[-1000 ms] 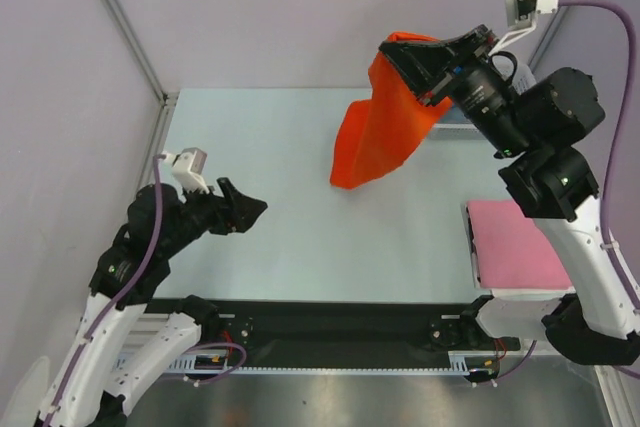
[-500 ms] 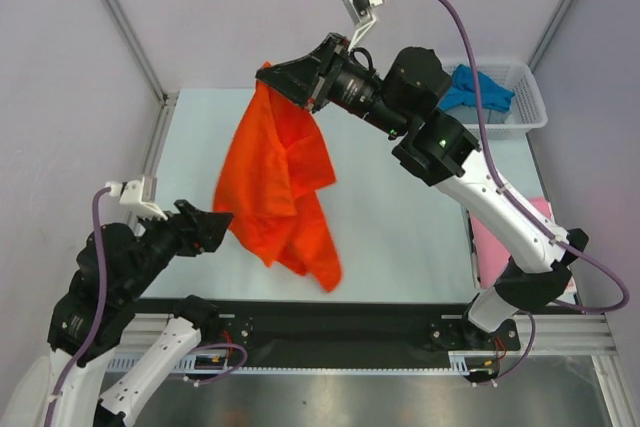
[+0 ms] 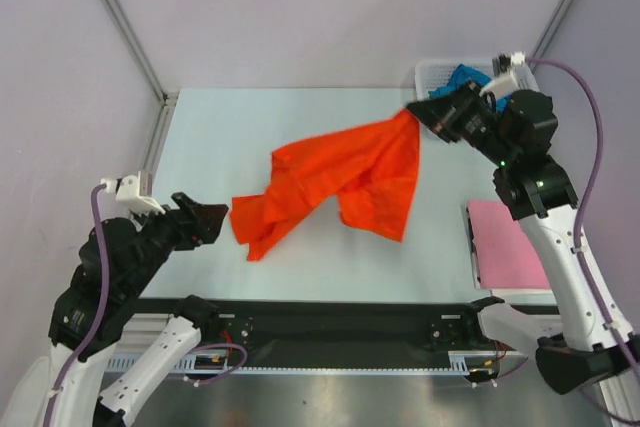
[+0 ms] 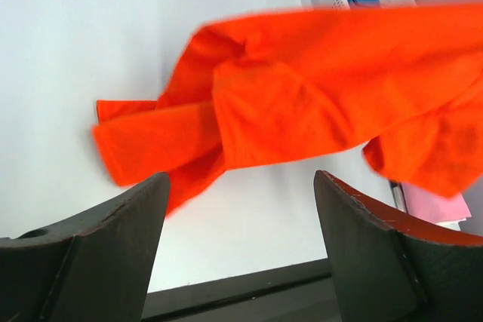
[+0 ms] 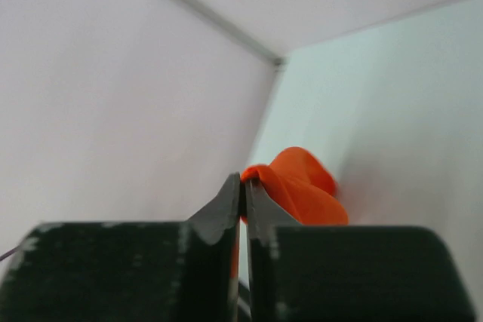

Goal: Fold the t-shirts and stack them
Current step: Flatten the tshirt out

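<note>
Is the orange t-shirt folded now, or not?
Not folded. The orange t-shirt hangs stretched out and crumpled, with one end pinched in the right gripper and the other end near the open left gripper.

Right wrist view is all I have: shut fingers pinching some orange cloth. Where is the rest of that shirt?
Observer: The orange-red t-shirt stretches left from the right gripper, over the middle of the table.
Operator: Is the left gripper on it?
Observer: No, the left gripper is open, just short of the cloth's left end.
Operator: Where's the pink one?
Observer: The pink t-shirt lies flat at the table's right edge.
</note>
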`<act>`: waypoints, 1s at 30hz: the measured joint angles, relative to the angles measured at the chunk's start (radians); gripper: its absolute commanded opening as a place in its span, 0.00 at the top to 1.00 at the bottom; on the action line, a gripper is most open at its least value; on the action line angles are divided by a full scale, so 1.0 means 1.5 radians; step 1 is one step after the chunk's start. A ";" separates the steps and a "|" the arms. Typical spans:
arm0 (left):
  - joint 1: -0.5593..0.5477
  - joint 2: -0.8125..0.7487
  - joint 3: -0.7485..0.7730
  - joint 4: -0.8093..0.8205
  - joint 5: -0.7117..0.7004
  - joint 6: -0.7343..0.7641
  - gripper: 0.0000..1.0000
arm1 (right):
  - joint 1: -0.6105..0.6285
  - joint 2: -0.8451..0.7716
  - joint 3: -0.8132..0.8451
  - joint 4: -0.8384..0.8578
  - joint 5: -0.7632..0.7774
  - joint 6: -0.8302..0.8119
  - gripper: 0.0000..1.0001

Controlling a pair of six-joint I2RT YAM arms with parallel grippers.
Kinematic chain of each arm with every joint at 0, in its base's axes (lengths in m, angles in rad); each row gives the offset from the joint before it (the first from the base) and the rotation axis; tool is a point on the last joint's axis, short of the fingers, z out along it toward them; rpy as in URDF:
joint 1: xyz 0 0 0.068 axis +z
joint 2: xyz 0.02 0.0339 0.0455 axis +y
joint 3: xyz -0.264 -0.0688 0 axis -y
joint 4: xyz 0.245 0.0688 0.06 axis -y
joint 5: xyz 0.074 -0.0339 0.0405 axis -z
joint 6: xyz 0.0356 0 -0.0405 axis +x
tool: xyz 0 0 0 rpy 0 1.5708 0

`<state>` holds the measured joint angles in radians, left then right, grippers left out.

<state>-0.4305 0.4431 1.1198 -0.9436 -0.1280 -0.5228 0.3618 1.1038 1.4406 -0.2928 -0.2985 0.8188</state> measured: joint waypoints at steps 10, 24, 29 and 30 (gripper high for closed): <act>0.000 0.179 -0.083 0.079 0.076 -0.014 0.22 | -0.253 0.061 -0.193 -0.296 -0.073 -0.172 0.43; 0.050 0.350 -0.127 0.100 0.137 -0.042 0.29 | 0.186 0.313 -0.155 -0.214 -0.020 -0.148 0.35; 0.107 0.352 -0.137 0.106 0.152 -0.041 0.32 | 0.232 0.390 -0.232 -0.060 -0.075 -0.015 0.41; 0.115 0.352 -0.142 0.107 0.157 -0.041 0.33 | 0.232 0.395 -0.250 -0.033 -0.080 0.012 0.48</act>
<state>-0.2577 0.9707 0.9070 -0.7834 0.1078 -0.5842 0.7101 1.6966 1.0657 -0.3416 -0.4187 0.8364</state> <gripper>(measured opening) 0.686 0.605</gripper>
